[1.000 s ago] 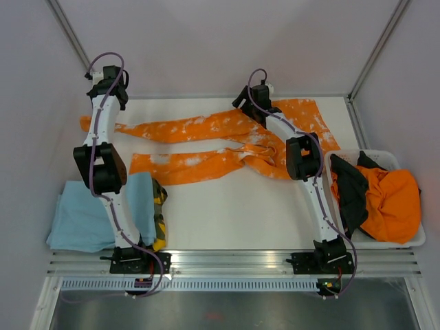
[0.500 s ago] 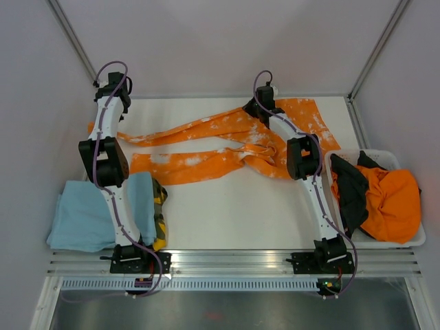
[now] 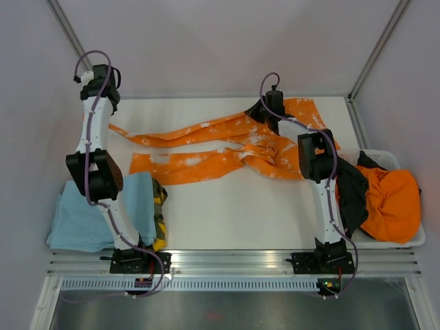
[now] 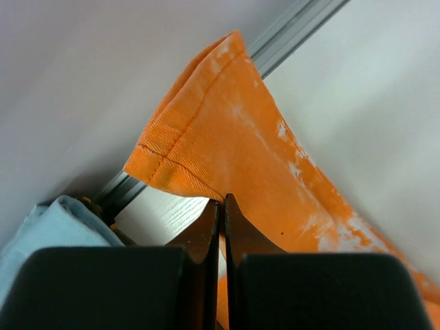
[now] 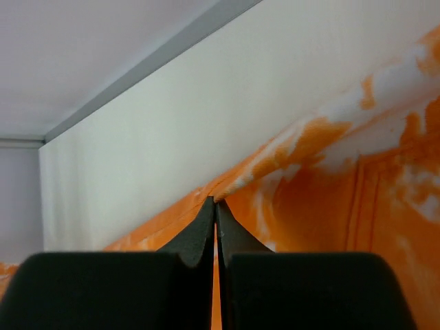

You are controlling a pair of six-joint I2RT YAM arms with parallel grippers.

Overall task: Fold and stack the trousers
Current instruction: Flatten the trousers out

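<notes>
- Pinching the trousers (image 3: 206, 130) in two places. My left claw (image 4: 221, 201) is clamped on the hemmed cuff of the far leg and holds it up off the table (image 3: 234, 213) near the far left corner.
- My right claw (image 5: 214, 201) is closed tight. As far as its wrist view shows, its tips bite the far edge of the fabric, close to where the legs join.
- Otherwise the trousers lie spread across the far half of the table, with the legs running left and the waist at the far right. The near leg lies flat, while the far leg rises toward my left claw.
- I judge the step in hand to be laying the far leg over the near one.
- To do it well, I should bring both claws toward me together, with the edge between them just taut. Travelling low lets the cloth settle without a sag or twist.
- I should set the cuff down on the near cuff so the hems match.
- My right pinch looks thin, so I should not pull the claws apart, or the edge may slip out.
- The light blue cloth (image 3: 75, 216) lies near left, and I should stay clear of it.
</notes>
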